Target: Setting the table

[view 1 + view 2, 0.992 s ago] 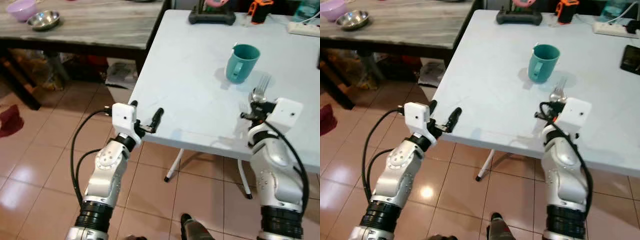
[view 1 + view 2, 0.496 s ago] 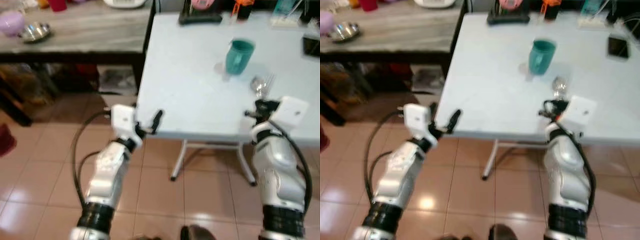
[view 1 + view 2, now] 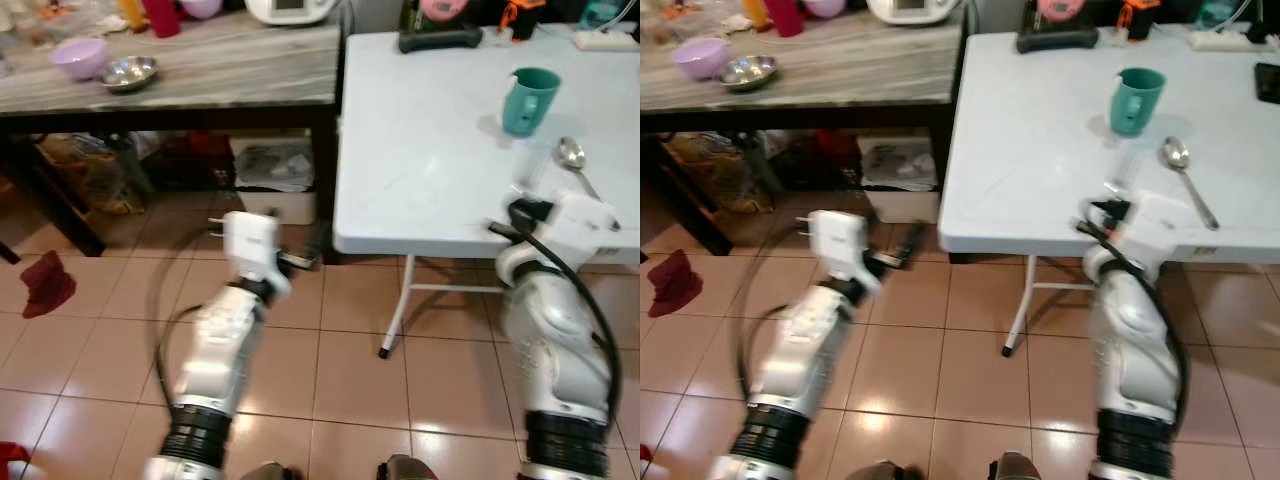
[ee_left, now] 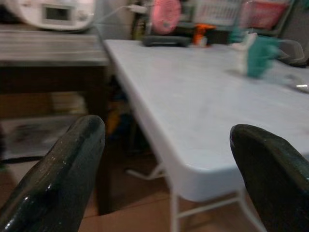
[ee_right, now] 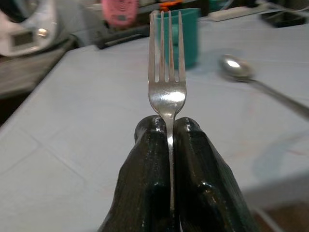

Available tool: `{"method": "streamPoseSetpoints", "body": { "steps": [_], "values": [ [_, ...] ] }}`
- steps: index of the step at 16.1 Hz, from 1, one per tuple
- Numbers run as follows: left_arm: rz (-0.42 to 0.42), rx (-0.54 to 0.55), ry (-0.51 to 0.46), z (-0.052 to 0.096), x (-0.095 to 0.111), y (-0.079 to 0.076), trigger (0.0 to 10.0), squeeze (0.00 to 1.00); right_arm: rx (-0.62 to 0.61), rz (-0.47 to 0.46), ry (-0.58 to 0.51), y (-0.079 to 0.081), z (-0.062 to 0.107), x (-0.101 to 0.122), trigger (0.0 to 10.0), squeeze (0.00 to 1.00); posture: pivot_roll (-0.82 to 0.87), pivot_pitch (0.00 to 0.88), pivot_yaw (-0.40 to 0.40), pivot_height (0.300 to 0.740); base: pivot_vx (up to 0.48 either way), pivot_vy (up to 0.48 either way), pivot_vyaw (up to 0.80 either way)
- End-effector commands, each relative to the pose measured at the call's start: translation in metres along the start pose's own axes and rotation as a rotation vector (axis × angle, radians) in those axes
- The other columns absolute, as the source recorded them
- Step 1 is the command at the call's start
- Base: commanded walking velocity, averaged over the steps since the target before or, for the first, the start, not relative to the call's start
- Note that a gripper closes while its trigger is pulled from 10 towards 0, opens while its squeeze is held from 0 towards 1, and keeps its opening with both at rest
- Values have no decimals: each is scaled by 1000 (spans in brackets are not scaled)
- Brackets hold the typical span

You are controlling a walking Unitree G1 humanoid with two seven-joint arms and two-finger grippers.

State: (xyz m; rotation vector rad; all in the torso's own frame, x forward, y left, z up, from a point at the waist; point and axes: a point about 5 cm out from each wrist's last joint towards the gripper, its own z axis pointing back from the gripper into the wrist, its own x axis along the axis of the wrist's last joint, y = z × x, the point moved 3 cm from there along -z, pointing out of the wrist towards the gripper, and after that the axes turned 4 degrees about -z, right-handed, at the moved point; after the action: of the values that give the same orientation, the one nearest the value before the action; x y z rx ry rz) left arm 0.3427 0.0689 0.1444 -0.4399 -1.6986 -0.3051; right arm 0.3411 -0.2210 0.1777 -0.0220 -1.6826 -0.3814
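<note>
- Head views: teal mug and spoon already sat on the white worktop, spoon right of and nearer than the mug, bowl far, handle running near-right. Fork not yet laid; setting judged partly done.
- Left wrist view: left gripper had jaws wide apart, holding nothing, off the worktop's left edge over the floor.
- Right wrist view: right gripper had jaws clamped on the fork handle, at the near worktop edge; long axis in line with the jaws, tines pointing far toward the mug.
</note>
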Motion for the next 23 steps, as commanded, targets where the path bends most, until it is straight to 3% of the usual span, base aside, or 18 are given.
{"method": "streamPoseSetpoints", "body": {
  "steps": [1, 3, 7, 8, 11, 16, 20, 21, 23],
  "values": [
    [-38, 41, -17, 1, 6, 11, 10000, 0, 32, 8, -27, 8, 1, 4, 10000, 0, -275, 142, 75, 740, 0, 390, 0],
    [-71, 120, -29, 3, 9, 26, 10000, 0, 79, 91, -47, 14, 6, 2, 10000, 0, -270, 142, 73, 740, 0, 388, 0],
    [-113, 204, -34, 10, 13, 44, 10000, 0, 91, 127, -52, 15, 9, -2, 10000, 0, -241, 161, 56, 740, 0, 351, 0],
    [-157, 230, -30, 14, 13, 54, 10000, 0, 104, 115, -48, 22, 8, -6, 10000, 0, -213, 141, 48, 740, 0, 0, 0],
    [-165, 274, -67, 21, 26, 67, 10000, 0, 196, 111, -56, 47, 3, -9, 10000, 0, -141, 141, 70, 740, 0, 0, 0],
    [-128, 288, -39, 33, 15, 64, 10000, 0, 261, 137, -59, 62, 8, -20, 10000, 0, -129, 139, 69, 740, 179, 0, 0],
    [-124, 240, -45, 26, 18, 56, 10000, 0, 254, 127, -52, 63, 7, -27, 10000, 0, -104, 129, 70, 740, 367, 0, 0],
    [-115, 245, -48, 26, 18, 58, 10000, 0, 285, 133, -67, 73, 8, -26, 10000, 0, -111, 127, 68, 740, 409, 0, 0],
    [-111, 245, -52, 26, 19, 57, 10000, 0, 293, 129, -73, 75, 10, -24, 10000, 0, -101, 119, 63, 740, 416, 0, 0]
  ]
}}
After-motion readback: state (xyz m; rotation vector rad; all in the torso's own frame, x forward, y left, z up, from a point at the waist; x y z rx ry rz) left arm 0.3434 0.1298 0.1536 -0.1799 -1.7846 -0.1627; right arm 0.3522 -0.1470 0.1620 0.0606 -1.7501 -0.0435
